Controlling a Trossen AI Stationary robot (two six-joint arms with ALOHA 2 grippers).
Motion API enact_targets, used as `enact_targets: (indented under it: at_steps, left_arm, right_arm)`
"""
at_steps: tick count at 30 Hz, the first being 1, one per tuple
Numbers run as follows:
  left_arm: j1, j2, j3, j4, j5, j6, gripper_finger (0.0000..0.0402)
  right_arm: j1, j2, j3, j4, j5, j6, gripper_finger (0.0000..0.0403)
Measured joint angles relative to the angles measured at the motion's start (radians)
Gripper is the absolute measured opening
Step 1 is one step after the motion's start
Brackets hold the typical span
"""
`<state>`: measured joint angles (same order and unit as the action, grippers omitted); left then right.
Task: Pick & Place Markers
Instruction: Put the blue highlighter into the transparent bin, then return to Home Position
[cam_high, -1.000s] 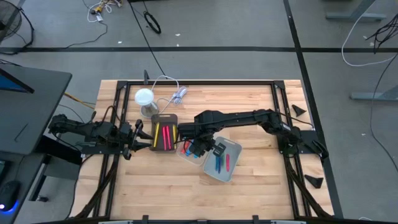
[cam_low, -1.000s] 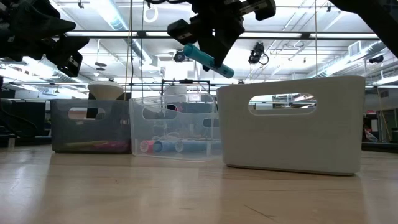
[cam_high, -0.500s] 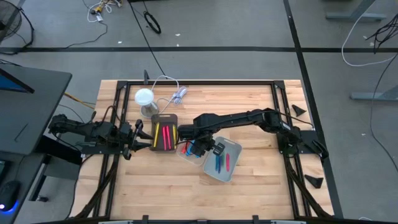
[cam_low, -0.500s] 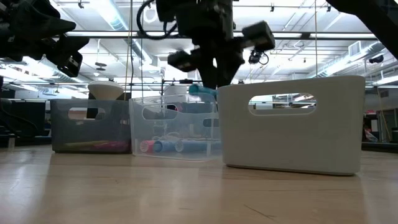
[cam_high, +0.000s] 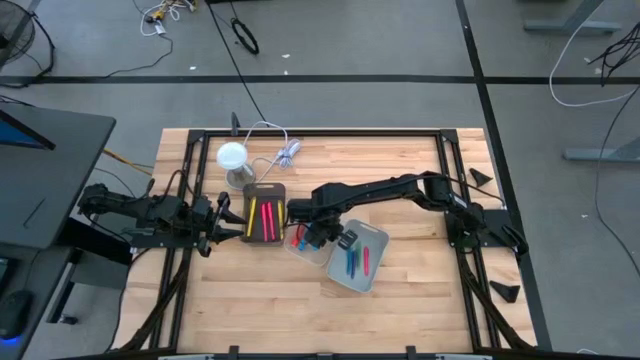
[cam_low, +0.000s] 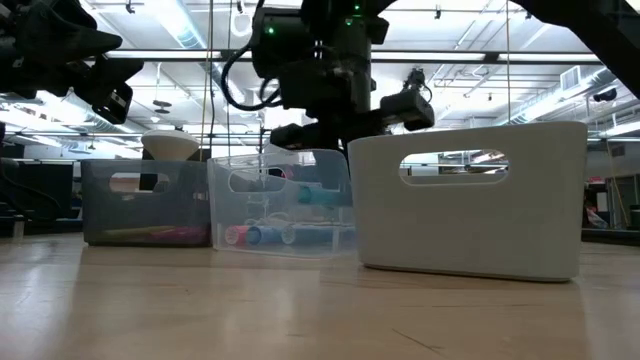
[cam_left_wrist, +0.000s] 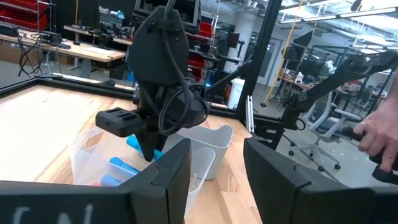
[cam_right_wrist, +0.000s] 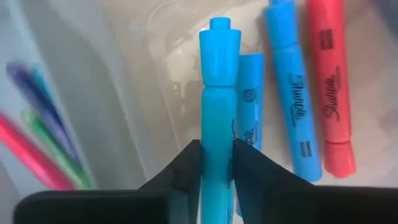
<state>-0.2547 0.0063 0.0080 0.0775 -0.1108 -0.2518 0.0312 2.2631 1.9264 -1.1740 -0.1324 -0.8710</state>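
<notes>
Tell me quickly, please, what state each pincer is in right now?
Left pincer: open, empty, waiting at the table's left edge.
Right pincer: closed on a blue marker, down inside the clear bin.

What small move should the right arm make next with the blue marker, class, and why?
Probably open the jaws. The right gripper holds the blue marker low over the clear bin, where other blue markers already lie.
</notes>
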Motion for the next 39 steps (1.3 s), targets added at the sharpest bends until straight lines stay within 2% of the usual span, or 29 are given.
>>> enact_targets:
  at_steps: [4, 12, 17, 21, 25, 30, 35, 39]
  left_arm:
    - [0.000, 0.000, 0.000, 0.000, 0.000, 0.000, 0.0154]
    - [0.000, 0.000, 0.000, 0.000, 0.000, 0.000, 0.0154]
    - [0.000, 0.000, 0.000, 0.000, 0.000, 0.000, 0.0154]
    - [0.000, 0.000, 0.000, 0.000, 0.000, 0.000, 0.0154]
    - [0.000, 0.000, 0.000, 0.000, 0.000, 0.000, 0.0154]
    - [0.000, 0.000, 0.000, 0.000, 0.000, 0.000, 0.0154]
    - [0.000, 0.000, 0.000, 0.000, 0.000, 0.000, 0.0154]
    - [0.000, 0.000, 0.000, 0.000, 0.000, 0.000, 0.0154]
  right_arm:
    - [-0.005, 0.000, 0.002, 0.005, -0.017, 0.076, 0.0113]
    - [-0.015, -0.017, 0.002, -0.003, -0.018, 0.070, 0.0187]
    - [-0.055, -0.112, 0.002, 0.099, -0.052, 0.123, 0.0205]
    - [-0.094, -0.207, -0.053, 0.265, -0.093, 0.279, 0.0207]
    - [-0.139, -0.332, -0.205, 0.543, -0.097, 0.452, 0.0207]
    - [-0.199, -0.536, -0.474, 0.953, -0.091, 0.587, 0.0208]
    - [-0.252, -0.750, -0.761, 1.311, -0.094, 0.602, 0.0208]
    - [-0.286, -0.916, -0.988, 1.527, -0.043, 0.602, 0.0208]
